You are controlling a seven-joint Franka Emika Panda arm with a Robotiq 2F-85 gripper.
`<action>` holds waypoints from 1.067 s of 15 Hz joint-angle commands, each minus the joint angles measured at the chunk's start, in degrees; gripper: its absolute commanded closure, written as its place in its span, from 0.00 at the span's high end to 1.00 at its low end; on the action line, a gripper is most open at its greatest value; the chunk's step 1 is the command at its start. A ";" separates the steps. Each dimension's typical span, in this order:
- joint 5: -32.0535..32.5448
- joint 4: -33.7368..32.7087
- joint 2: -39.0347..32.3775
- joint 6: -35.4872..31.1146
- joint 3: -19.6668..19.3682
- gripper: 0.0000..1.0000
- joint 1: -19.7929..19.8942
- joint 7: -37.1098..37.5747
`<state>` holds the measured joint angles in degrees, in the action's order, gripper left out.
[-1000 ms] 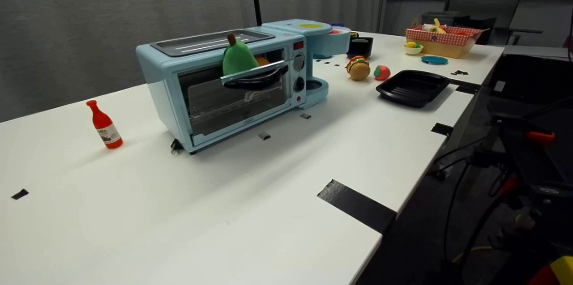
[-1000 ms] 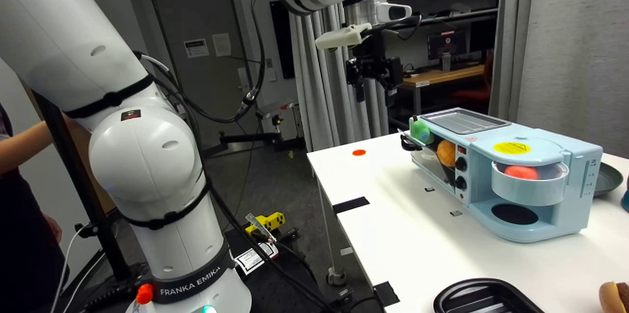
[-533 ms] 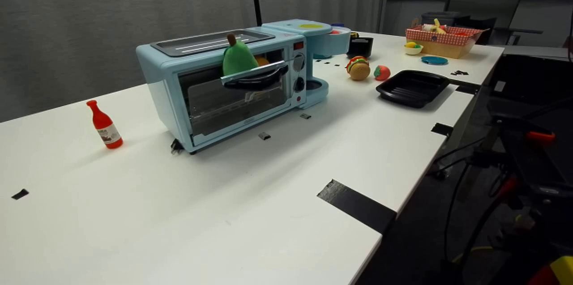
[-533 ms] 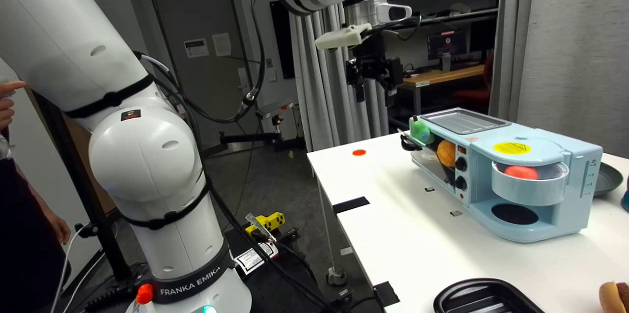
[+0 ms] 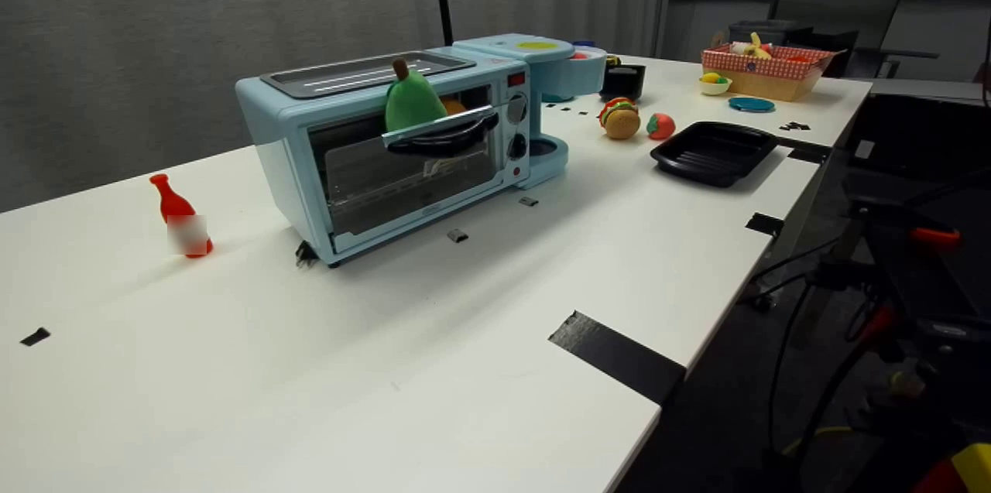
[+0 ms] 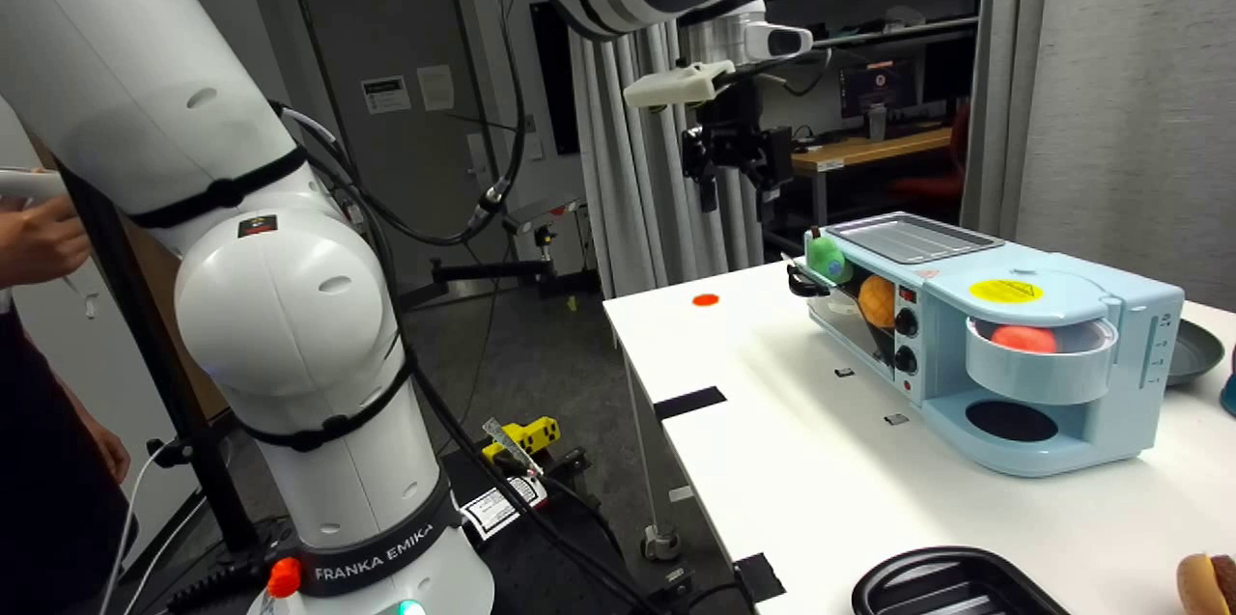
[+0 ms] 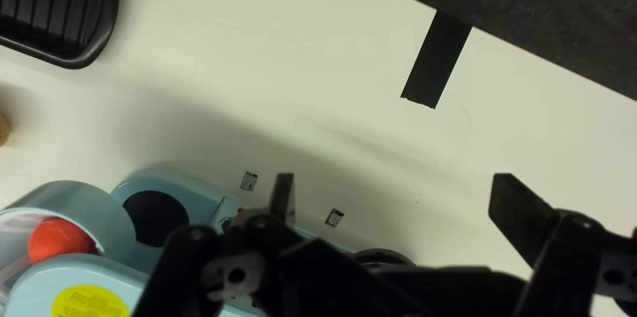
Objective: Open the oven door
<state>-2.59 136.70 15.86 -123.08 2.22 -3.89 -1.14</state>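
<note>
The light-blue oven (image 5: 271, 145) (image 6: 1072, 292) stands on the white table in both exterior views. Its oven door (image 5: 406, 179) (image 6: 845, 318) is partly open, its top edge leaning outward. The black bar handle (image 5: 445, 138) (image 6: 804, 283) runs along that edge. A green pear toy (image 5: 413, 102) (image 6: 828, 258) sticks up in the gap behind the door. My gripper (image 6: 739, 198) hangs above the table, higher than the oven and apart from it. In the wrist view the gripper (image 7: 390, 182) is open and empty. The handle (image 7: 382, 256) shows partly there, mostly covered by the gripper.
An orange ball (image 6: 877, 301) is inside the oven. A red bottle (image 5: 180, 207) stands beside the oven. A black tray (image 5: 714, 152) (image 7: 54, 8), a burger toy (image 5: 619, 120) and a strawberry toy (image 5: 660, 126) lie on the table. A basket (image 5: 766, 71) stands farther off.
My gripper and wrist have shifted slightly down in an exterior view. A dark thing has appeared at the top edge in an exterior view. The oven and its door have not moved.
</note>
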 commanded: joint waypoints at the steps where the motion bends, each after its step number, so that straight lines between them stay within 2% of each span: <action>1: -2.67 -2.11 -3.98 -2.50 -0.47 1.00 -0.33 -2.09; 6: -7.06 -4.92 -9.84 -8.74 -0.27 1.00 -0.44 -2.64; 16: -10.54 -9.91 -20.07 -23.06 0.37 1.00 0.33 -0.08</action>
<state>-10.77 129.21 -1.13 -143.24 2.22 -3.98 -1.77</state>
